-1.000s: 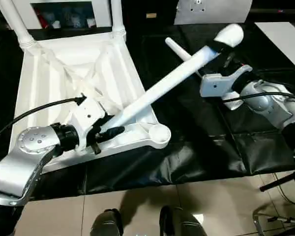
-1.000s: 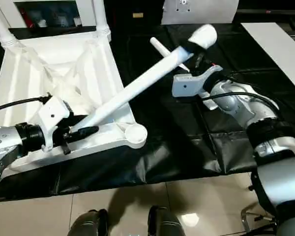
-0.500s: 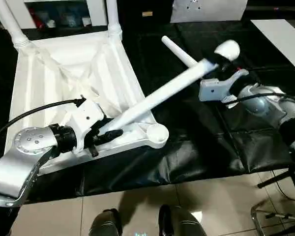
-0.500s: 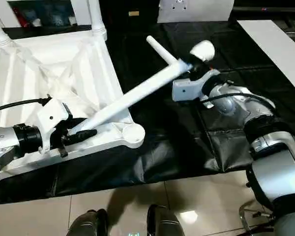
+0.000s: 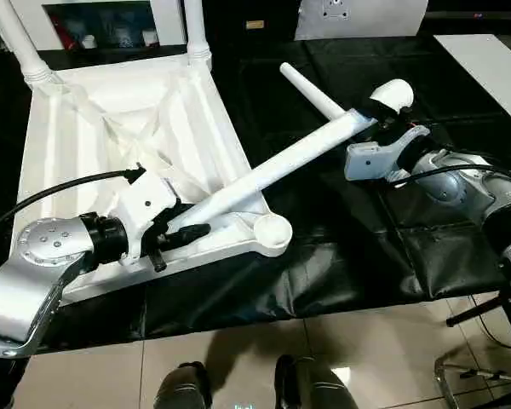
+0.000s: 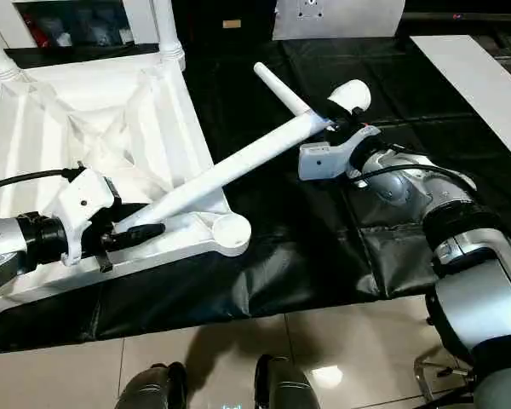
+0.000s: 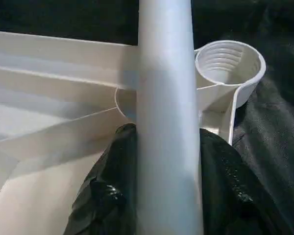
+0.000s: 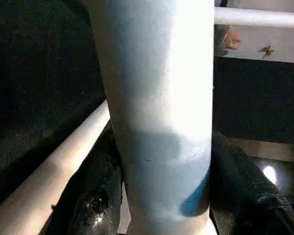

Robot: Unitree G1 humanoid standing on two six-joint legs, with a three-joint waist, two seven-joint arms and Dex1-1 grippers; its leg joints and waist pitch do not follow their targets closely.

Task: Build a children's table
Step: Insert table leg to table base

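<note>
Table top: you have the white table top [image 5: 111, 162] lying upside down on the black-covered worktable [image 5: 324, 256], ribbed underside up, on the left side of your view.
Fitted legs: two white legs [image 5: 21, 43] stand upright in the far corner sockets of the top.
Left gripper: your left gripper [image 5: 177, 232] sits over the near edge of the top; its black fingers [image 7: 105, 196] are partly apart and closed on either side of the narrow end of the long leg.
Empty socket: the near right corner socket [image 5: 271, 230] is open, its ridged inside facing up, just beside the gripped end of the leg.
Long leg: the long leg [image 5: 281, 162] runs slantwise from your left gripper up and to the right, across the corner of the top and over the black cloth, to your right gripper.
Loose leg: another leg [image 5: 311, 92] lies on the cloth behind the long leg, near its thick end.
Right gripper: your right gripper [image 5: 383, 119] has its black fingers [image 8: 95, 196] half-spread and clasped about the thick, rounded end of the long leg.
</note>
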